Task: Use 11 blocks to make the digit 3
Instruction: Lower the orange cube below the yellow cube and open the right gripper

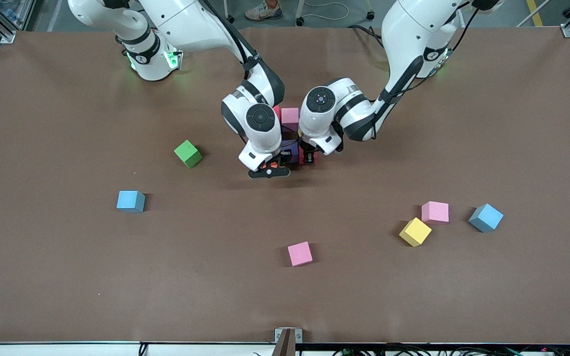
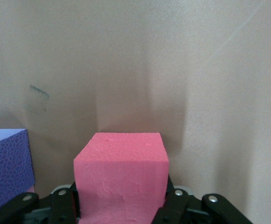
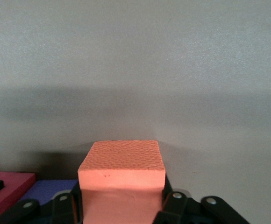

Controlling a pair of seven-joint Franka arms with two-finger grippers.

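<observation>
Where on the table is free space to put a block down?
Bare stretch between the green block and the yellow block, nearer the camera than both grippers, broken only by one pink block. Crowded at mid-table, where the arms meet over the cubes.

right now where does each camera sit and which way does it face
Front view: high across the table, facing both arms' bases; shows both arms, the left gripper and right gripper low at the half-built digit 3, and loose blocks on the table.
Left wrist view: on the left wrist, looking past its fingers at a red block between them.
Right wrist view: on the right wrist, looking past its fingers at an orange block.
Shared: both wrist views catch a purple block.
</observation>
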